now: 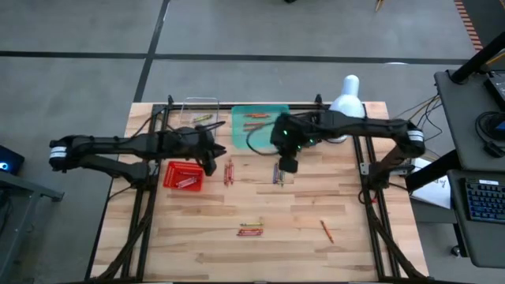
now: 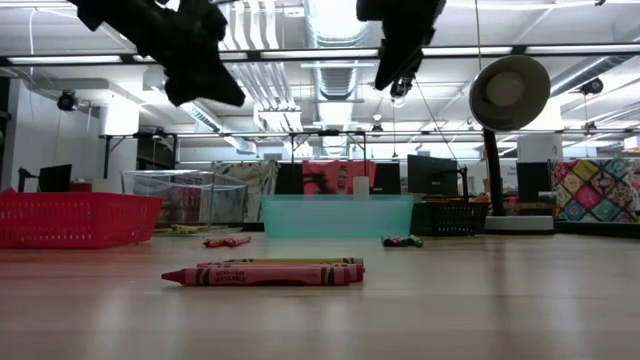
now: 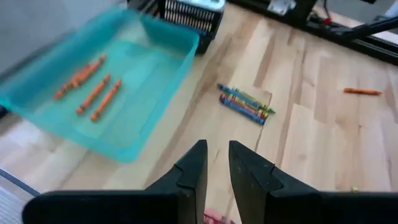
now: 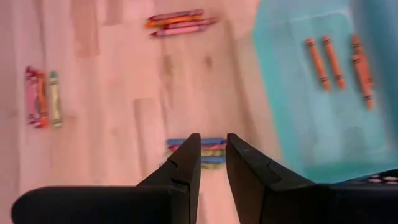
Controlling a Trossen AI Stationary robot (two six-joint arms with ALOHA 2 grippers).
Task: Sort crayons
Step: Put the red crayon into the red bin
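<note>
Crayons lie in small groups on the wooden table: a red group, a blue and purple group, a red and yellow-green group near the front, and one orange crayon. Four orange crayons lie in the teal tray. My left gripper hangs above the table between the red mesh basket and the red group, part open and empty. My right gripper hangs above the blue and purple group, part open and empty. Both are well above the table in the low view.
A clear box stands at the far left beside the teal tray. A white lamp stands at the far right, and a dark basket sits to the right of the tray. Bare wood lies along the table's front left and right.
</note>
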